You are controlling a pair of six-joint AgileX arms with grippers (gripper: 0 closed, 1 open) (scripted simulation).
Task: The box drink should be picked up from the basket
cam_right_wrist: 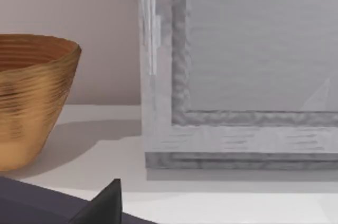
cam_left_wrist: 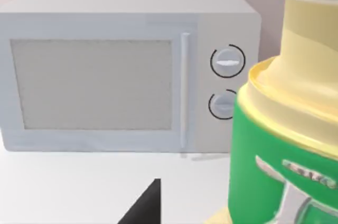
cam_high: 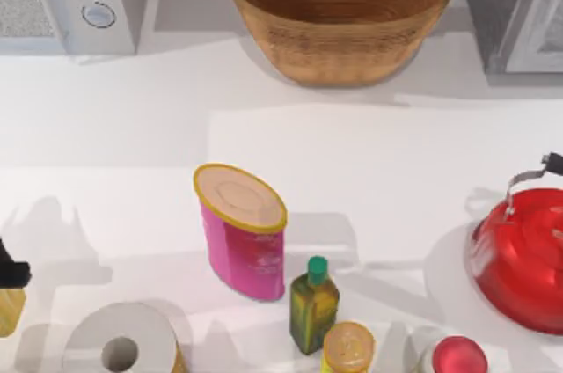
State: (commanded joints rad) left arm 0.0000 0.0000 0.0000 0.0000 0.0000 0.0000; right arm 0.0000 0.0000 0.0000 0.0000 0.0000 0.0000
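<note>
**Figure. Both arms low at the near side of the table, before any reach.** The left gripper [cam_left_wrist: 145,206] sits at the table's left edge, level with the tabletop. A green-and-yellow bottle [cam_left_wrist: 285,145] with a white cap stands just beside it, and the microwave [cam_left_wrist: 127,71] is well ahead of it. The right gripper [cam_right_wrist: 104,203] is equally low and faces a grey appliance [cam_right_wrist: 237,65]. The basket [cam_high: 341,12] is ahead of it and to one side, well apart. Whether either gripper is released or clenched cannot be told, and nothing is seen held.

The basket stands upright at the far middle of the table, between the microwave and the grey appliance, with its wide mouth open to a reach from above. What is visible of its ribbed inside carries no carton, so the place of the box drink cannot be told.

A pink canister [cam_high: 242,232], a green-capped bottle [cam_high: 313,305], an orange-lidded jar [cam_high: 348,348], a paper roll [cam_high: 120,342] and a red kettle [cam_high: 523,259] crowd the near half. A path to the basket probably has to rise over them first. By this judgement the task has not begun
</note>
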